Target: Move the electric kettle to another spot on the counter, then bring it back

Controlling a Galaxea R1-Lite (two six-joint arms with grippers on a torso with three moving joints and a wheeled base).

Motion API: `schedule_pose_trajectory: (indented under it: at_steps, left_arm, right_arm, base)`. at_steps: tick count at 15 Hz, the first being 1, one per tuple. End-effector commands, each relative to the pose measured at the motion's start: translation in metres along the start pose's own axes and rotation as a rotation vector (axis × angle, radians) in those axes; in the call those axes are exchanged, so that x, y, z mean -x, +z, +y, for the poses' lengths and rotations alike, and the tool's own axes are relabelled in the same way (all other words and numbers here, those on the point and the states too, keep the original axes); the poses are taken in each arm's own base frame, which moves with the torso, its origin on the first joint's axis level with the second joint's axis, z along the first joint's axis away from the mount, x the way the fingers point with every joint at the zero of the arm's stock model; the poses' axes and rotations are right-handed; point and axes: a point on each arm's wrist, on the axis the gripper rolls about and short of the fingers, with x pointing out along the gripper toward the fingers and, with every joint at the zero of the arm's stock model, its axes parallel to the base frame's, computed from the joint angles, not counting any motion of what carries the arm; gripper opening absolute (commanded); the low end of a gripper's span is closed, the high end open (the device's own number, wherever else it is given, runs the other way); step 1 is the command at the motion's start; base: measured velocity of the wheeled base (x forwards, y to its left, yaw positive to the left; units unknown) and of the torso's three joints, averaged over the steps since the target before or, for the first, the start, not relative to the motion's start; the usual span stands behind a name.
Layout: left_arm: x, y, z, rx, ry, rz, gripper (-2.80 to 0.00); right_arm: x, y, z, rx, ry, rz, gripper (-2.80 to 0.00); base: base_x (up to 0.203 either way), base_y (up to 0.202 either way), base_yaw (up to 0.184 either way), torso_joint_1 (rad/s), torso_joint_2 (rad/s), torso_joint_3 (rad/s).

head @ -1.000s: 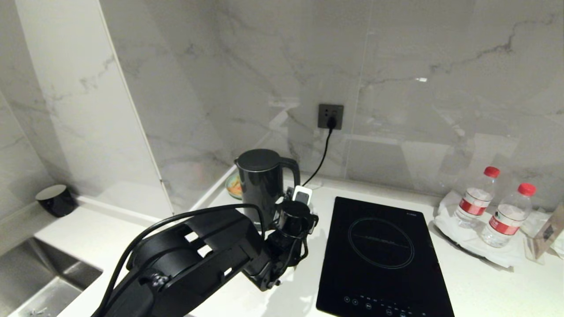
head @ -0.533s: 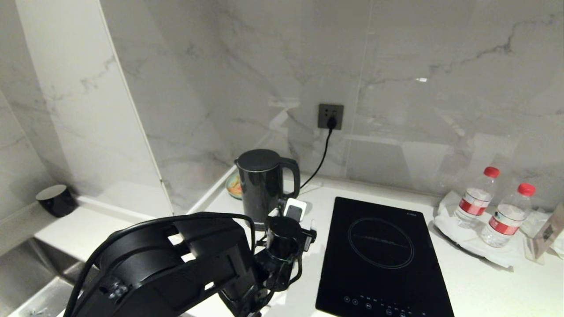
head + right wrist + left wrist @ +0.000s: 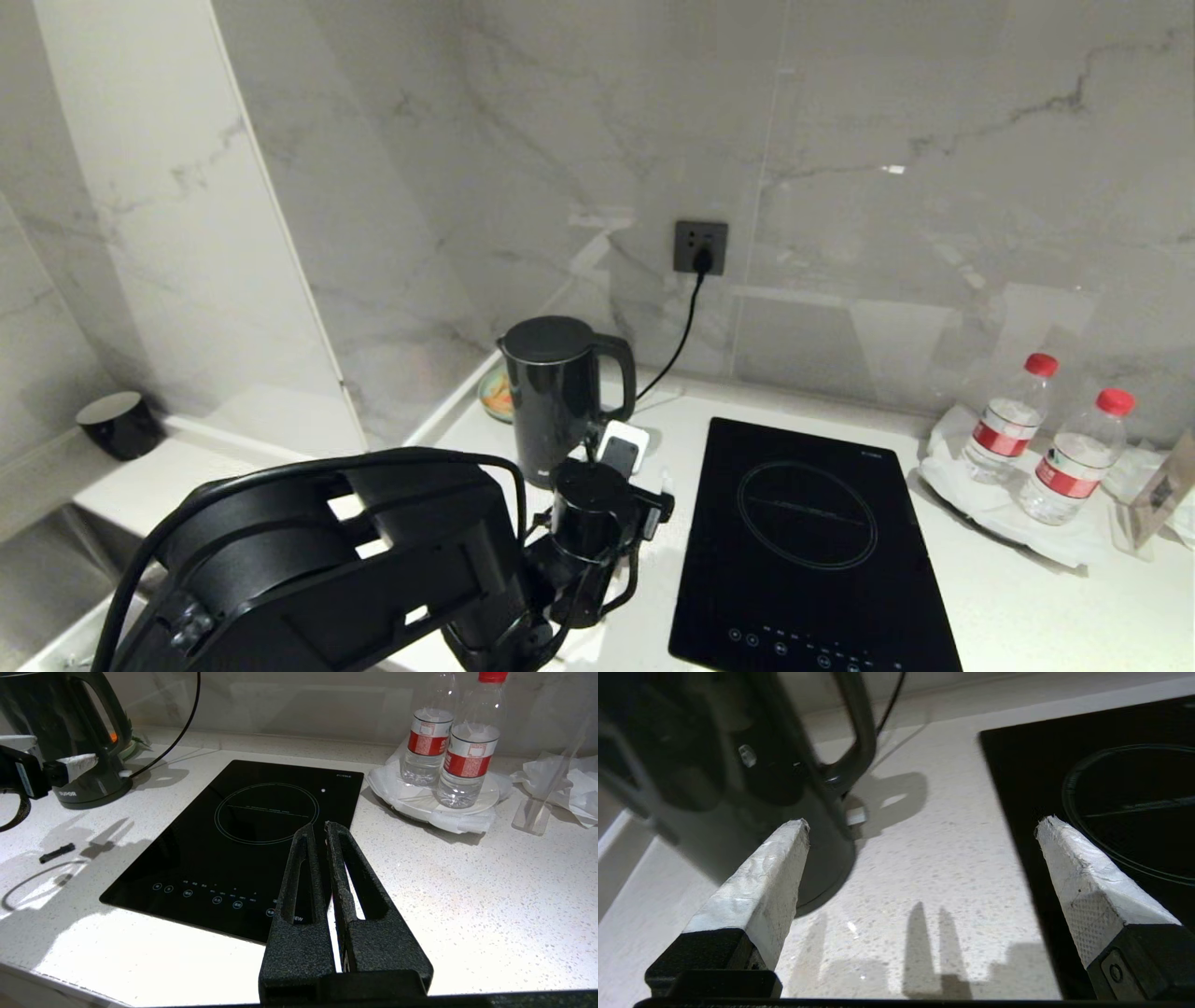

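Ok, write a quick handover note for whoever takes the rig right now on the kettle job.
Left claw: open, empty, just in front of the electric kettle, on its handle side; not touching it.
Right claw: shut, empty, parked over the near edge of the cooktop.
Kettle: upright on the counter at the back, left of the cooktop, below the wall socket, handle towards the cooktop.
Done: cannot tell from this moment whether the kettle has been moved and brought back.
Left: if not, grasp the handle, move the kettle to another spot on the counter, then bring it back.
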Motion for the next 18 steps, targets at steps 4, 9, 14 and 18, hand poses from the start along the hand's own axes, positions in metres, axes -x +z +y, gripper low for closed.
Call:
schedule_pose_trajectory:
  at_steps: [4, 9, 14, 18]
  left_arm:
    - [0.021, -0.014, -0.019, -0.031, -0.064, 0.043, 0.00]
    - [0.027, -0.022, -0.025, -0.030, -0.086, 0.017, 0.00]
    - [0.011, -0.027, -0.015, -0.025, -0.052, 0.017, 0.00]
    - [0.012, -0.024, -0.015, -0.022, -0.054, 0.010, 0.00]
  right_arm:
    - [0.000, 0.000, 0.000, 0.000, 0.000, 0.001, -2.80]
    - [0.000, 0.000, 0.000, 0.000, -0.001, 0.001, -2.80]
    - [0.000, 0.000, 0.000, 0.000, -0.002, 0.001, -2.80]
    - [0.000, 0.000, 0.000, 0.000, -0.002, 0.001, -2.80]
  base:
    - [0.000, 0.000, 0.000, 0.000, 0.00, 0.000]
    - [0.000, 0.000, 0.000, 0.000, 0.00, 0.000]
    - [0.000, 0.000, 0.000, 0.000, 0.00, 0.000]
    - [0.000, 0.000, 0.000, 0.000, 0.00, 0.000]
